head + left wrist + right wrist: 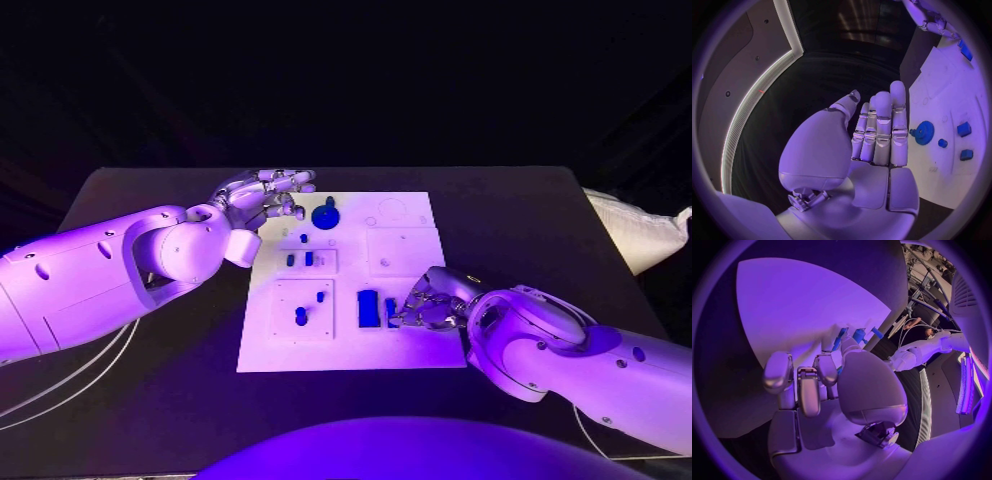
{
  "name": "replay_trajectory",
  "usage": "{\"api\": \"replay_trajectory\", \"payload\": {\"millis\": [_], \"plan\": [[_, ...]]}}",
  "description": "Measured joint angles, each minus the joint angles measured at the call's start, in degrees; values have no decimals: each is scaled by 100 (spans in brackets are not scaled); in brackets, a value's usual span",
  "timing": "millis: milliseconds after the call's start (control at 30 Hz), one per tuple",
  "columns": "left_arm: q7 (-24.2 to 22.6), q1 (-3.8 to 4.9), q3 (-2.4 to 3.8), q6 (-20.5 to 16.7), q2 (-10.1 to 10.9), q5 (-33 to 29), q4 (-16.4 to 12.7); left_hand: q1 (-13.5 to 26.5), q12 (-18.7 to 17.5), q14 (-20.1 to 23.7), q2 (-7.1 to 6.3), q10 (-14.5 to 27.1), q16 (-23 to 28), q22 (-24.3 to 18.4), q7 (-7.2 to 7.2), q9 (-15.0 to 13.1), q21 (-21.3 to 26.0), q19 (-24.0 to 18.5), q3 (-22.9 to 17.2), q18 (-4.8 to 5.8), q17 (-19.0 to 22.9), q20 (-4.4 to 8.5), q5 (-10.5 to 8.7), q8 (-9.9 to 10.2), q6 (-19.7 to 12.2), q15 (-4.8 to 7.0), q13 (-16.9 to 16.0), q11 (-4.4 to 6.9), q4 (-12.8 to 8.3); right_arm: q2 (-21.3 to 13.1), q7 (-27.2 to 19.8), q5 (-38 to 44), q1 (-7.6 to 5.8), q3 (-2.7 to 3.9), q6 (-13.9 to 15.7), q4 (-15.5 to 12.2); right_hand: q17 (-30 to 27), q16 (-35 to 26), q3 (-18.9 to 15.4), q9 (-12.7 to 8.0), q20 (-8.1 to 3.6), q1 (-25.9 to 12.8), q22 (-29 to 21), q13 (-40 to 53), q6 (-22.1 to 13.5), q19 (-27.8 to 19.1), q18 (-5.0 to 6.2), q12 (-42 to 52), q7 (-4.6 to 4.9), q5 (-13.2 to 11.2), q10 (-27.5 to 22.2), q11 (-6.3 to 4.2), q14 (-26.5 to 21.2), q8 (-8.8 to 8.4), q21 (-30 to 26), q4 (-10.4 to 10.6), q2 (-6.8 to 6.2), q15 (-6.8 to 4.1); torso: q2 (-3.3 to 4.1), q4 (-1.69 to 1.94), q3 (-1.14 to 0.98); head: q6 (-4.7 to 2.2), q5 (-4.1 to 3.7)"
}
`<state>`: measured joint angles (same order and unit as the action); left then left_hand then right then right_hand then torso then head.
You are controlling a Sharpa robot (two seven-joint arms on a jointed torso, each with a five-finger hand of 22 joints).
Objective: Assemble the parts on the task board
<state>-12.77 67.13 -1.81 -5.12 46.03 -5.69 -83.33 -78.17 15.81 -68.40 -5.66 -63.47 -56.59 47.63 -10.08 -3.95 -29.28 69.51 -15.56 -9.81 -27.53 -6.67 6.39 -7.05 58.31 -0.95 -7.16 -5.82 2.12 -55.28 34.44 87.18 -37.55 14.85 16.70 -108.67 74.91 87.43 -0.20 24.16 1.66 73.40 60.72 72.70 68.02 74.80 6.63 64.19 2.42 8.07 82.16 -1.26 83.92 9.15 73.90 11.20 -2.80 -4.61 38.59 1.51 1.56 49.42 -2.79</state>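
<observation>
Task board (411, 345): white plate lying flat mid-table on the black table (534, 210), divided into shallow square panels.

Left hand (265, 197): at the board's far left corner, just beside the gear. In the left wrist view (879, 132) the fingers are straight and pressed side by side, thumb off to one side, palm bare. It grips nothing and is apart from the parts.

Gear (326, 213): round blue toothed part on the far left panel of the board, flat on the surface. In the left wrist view (924, 132) it sits just right of the fingers, with a small blue knob (942, 143) beside it.

Small blue blocks (299, 259): two short pieces in the panel nearer than the gear, standing close together.

Near-left panel: one blue peg (302, 316) and a smaller piece (320, 296) above it, apart from each other.

Tall blue block (368, 307): upright rectangle near the board's middle, at the near side, just beside the right hand.

Right hand (428, 304): well above the board's near right area, fingers curled downward. In the right wrist view (826, 380) the fingers bend in toward blue pieces (858, 335) at their tips; whether they actually pinch one I cannot tell, the fingers cover the contact.
</observation>
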Motion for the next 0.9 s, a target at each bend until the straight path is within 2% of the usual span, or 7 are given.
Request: {"api": "replay_trajectory", "payload": {"millis": [267,333,467,667,733,800,900], "plan": [[4,0,0,3,0,1,11,0,0,0,0,0,0,0,0,0,0,0,0,0,0,0,0,0,0,0,0,0,0,40,-69,7,-4,1,38,38,0,0,-90,-32,0,3,0,-1,-29,0,0,10,29,-33,2,-2,0,-40,0,53,9,0,-2,7,-1,13,29],[5,-1,0,3,3,1,14,0,0,0,0,0,0,0,0,0,0,0,0,0,0,0,0,0,0,0,0,0,0,22,-94,-17,2,-4,74,10,0,0,-199,-59,0,-91,-17,-8,-59,0,0,-31,57,151,2,-2,0,-88,0,149,56,0,-4,3,-2,6,38],[5,-1,-2,2,11,1,12,0,0,0,0,0,0,0,0,0,0,0,0,0,0,0,0,0,0,0,0,0,0,-79,-185,-181,-33,-2,170,-84,-1,0,-408,-25,0,-264,-59,-107,-85,0,0,-143,83,450,9,-9,0,-99,0,312,-49,0,-9,-3,-2,-20,48],[3,-31,-2,-5,13,-2,50,0,0,0,0,0,0,0,0,0,0,0,-1,0,2,0,0,0,0,0,0,0,1,-174,-517,-786,-322,14,382,3,-1,-182,-589,-65,72,-298,-479,-484,-399,-234,0,-771,189,498,-290,116,11,-261,-289,414,-83,55,-51,3,11,-81,35],[-6,-67,-2,-20,8,-11,95,0,2,139,0,50,25,-34,-2,0,67,-36,50,0,45,-25,0,-16,-42,-37,0,-6,12,-162,-745,-1138,-450,13,496,173,0,-338,-622,-88,102,-166,-799,-728,-494,-411,0,-1151,248,535,-453,160,9,-329,-502,397,-31,72,-81,3,19,-113,31],[-23,-116,-5,-56,-7,-27,166,-18,35,404,18,113,202,-106,-15,0,220,-240,80,-1,146,-52,0,-37,-56,-66,6,-35,18,-112,-1107,-1665,-606,13,635,461,-5,-603,-640,-107,135,54,-1289,-1089,-593,-675,134,-1690,296,546,-683,199,11,-387,-839,341,50,114,-127,1,32,-157,29],[-69,-173,-16,-156,-42,-70,285,-43,37,918,43,259,745,-312,-50,5,606,-738,126,1,438,-127,0,-37,-96,-154,60,-94,32,28,-1728,-2543,-768,15,798,917,-167,-818,-586,-140,164,349,-1658,-1374,-685,-847,136,-2088,351,546,-857,236,2,-438,-1122,192,168,134,-214,-13,55,-240,26]]}}
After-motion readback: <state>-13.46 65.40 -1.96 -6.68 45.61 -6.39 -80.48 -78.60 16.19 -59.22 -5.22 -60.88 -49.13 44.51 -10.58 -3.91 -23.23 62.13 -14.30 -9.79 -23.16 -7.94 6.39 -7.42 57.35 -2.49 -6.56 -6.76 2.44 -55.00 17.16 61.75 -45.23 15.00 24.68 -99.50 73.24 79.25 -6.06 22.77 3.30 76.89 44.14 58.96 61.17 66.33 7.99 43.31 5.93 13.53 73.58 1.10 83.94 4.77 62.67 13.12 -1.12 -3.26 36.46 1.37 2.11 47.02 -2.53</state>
